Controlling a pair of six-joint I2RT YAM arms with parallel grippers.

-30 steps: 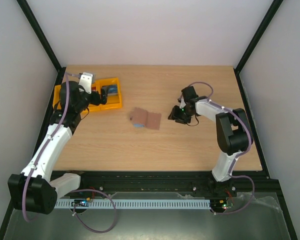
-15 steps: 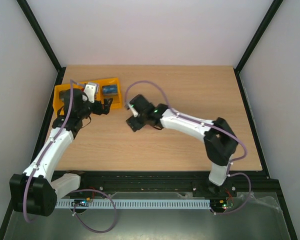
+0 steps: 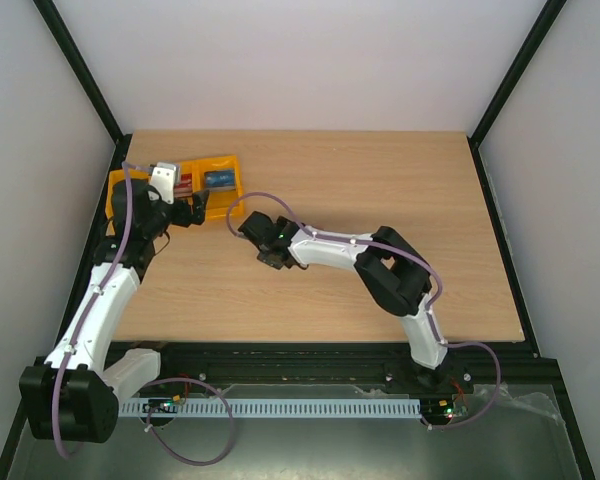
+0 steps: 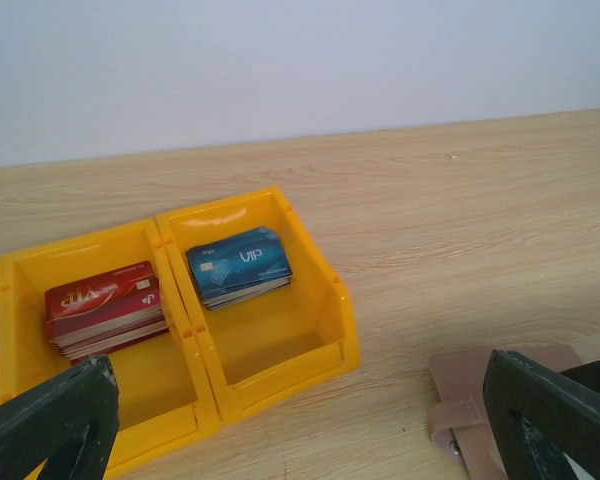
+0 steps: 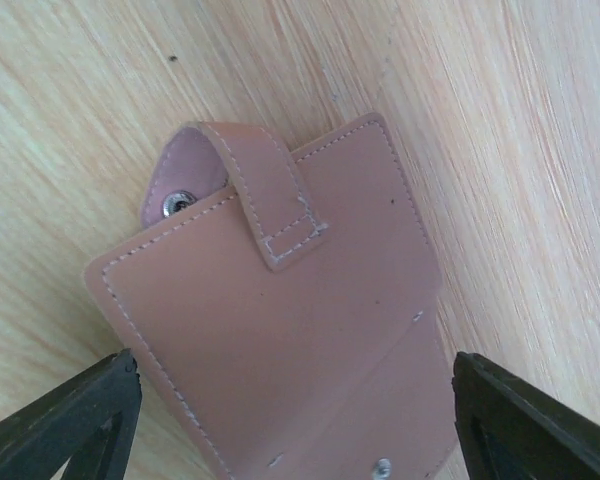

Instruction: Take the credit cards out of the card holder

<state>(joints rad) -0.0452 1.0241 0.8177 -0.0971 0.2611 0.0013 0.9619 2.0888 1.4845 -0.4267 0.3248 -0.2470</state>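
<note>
1. Card holder point(image 5: 280, 330) lies flat on your table point(image 3: 380, 180), under your right gripper point(image 5: 298, 425), whose jaws stand spread.
2. Your left gripper point(image 3: 196, 208) gapes empty near the yellow tray point(image 4: 280, 350) holding red and blue credit cards point(image 4: 238, 265).

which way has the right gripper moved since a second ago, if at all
Yes. In the top view the right gripper has swung left across the table toward the yellow tray, and now hangs open over the card holder.

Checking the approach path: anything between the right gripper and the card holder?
Nothing visible. The right gripper hangs open directly over the card holder, which lies flat on the table, strap side up, with nothing on it.
</note>
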